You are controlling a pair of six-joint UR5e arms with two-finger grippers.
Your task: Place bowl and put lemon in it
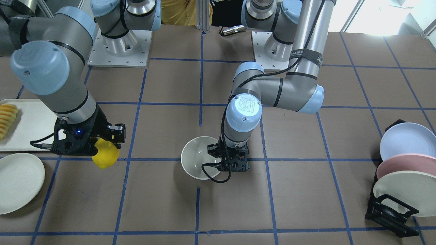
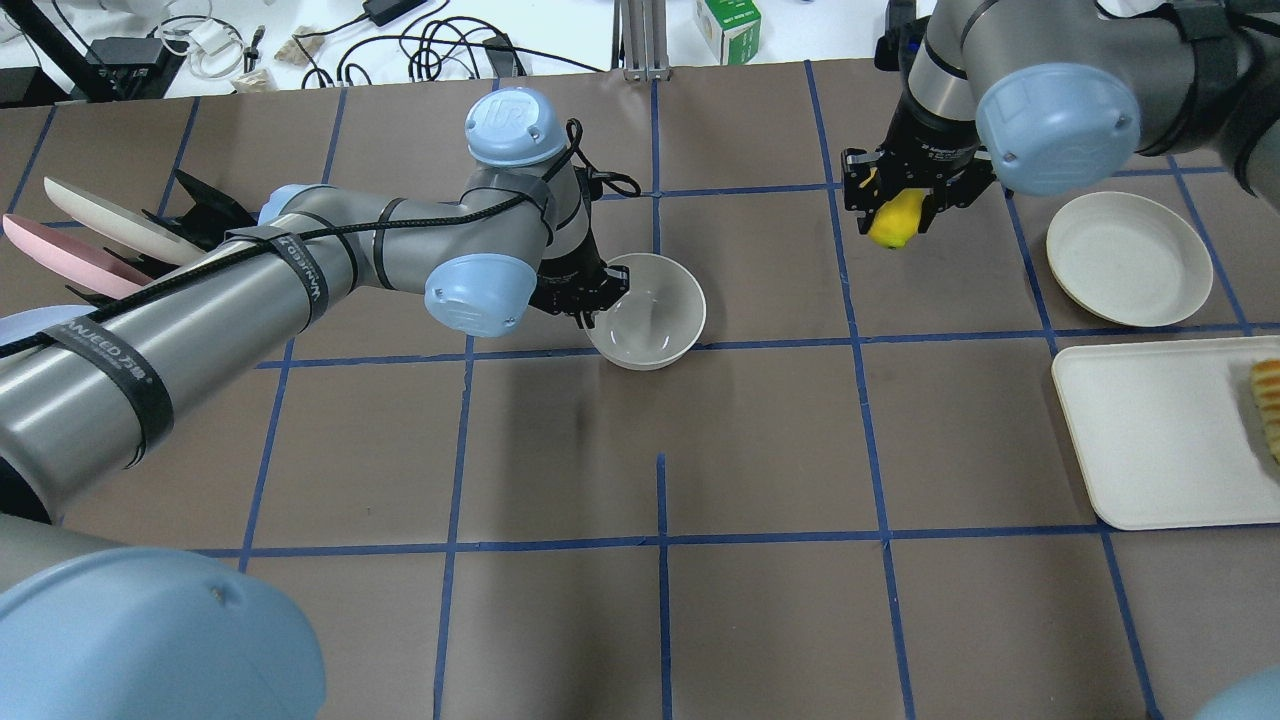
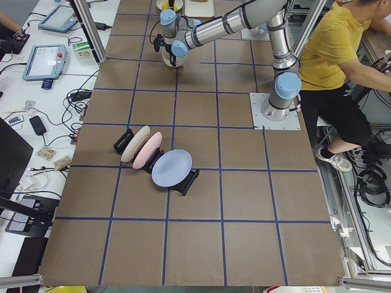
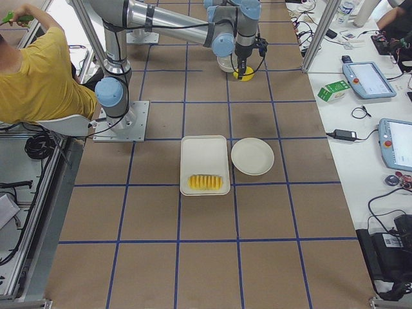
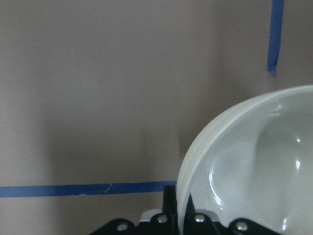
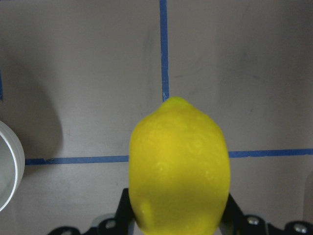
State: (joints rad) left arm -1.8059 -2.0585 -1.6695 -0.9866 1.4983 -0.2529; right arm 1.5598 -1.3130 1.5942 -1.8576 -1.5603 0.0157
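Note:
The off-white bowl [image 1: 195,160] [image 2: 652,318] stands near the table's middle. My left gripper [image 1: 227,162] [image 2: 592,298] is shut on the bowl's rim on the side nearest its own arm. In the left wrist view its jaws straddle the rim of the bowl [image 5: 254,166]. My right gripper [image 1: 104,142] [image 2: 893,208] is shut on the yellow lemon [image 1: 106,156] [image 2: 897,224], held above the table well to the bowl's right in the overhead view. The lemon [image 6: 180,169] fills the right wrist view, tip pointing away.
A cream plate [image 2: 1128,258] [image 1: 18,182] and a white tray [image 2: 1160,440] [image 1: 35,122] with ridged sliced food [image 1: 7,119] lie on the robot's right. A rack of plates [image 1: 405,170] [image 2: 110,240] stands on its left. A person in yellow [image 4: 38,71] sits behind the bases.

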